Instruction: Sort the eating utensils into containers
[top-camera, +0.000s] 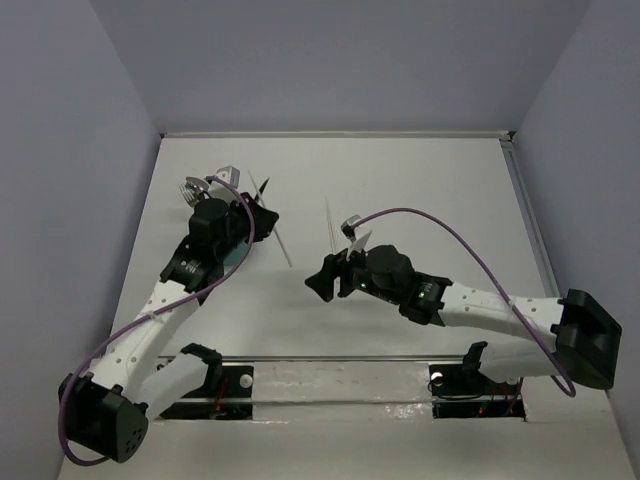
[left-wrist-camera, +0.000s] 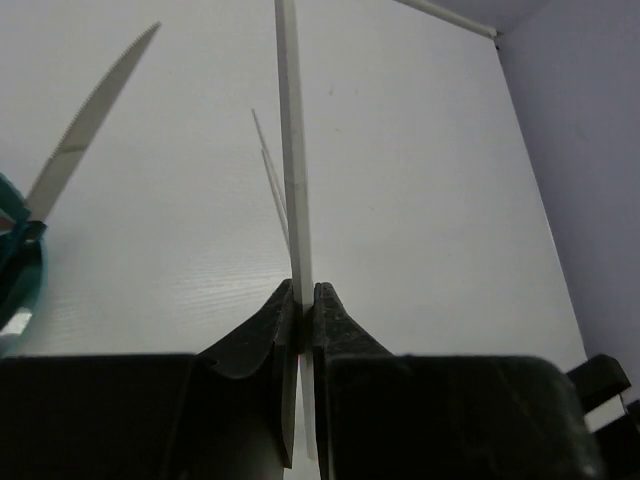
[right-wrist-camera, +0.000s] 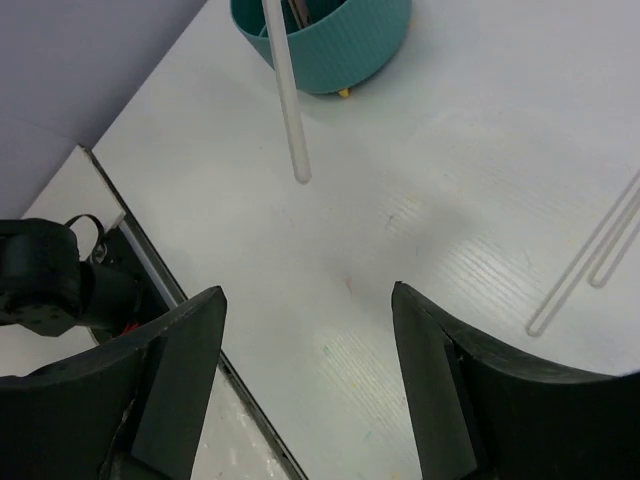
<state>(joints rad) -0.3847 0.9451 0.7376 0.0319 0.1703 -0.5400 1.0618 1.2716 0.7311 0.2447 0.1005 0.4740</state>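
Observation:
My left gripper (top-camera: 262, 208) (left-wrist-camera: 303, 295) is shut on a slim white utensil handle (left-wrist-camera: 292, 150), which runs out past the fingertips and hangs above the table (top-camera: 283, 250) (right-wrist-camera: 288, 110). The teal cup (top-camera: 238, 258) (right-wrist-camera: 335, 45) is mostly hidden under my left wrist, and its rim shows at the left edge of the left wrist view (left-wrist-camera: 15, 270). A pale utensil (left-wrist-camera: 90, 110) sticks up from it. My right gripper (top-camera: 322, 278) (right-wrist-camera: 305, 290) is open and empty above bare table. Two thin clear sticks (top-camera: 329, 225) (right-wrist-camera: 590, 260) (left-wrist-camera: 270, 170) lie on the table.
Silver utensil heads (top-camera: 205, 185) show past my left wrist at the far left; I cannot tell what they rest in. Grey walls close in the table on three sides. A metal rail (right-wrist-camera: 170, 290) runs along the near edge by the arm bases.

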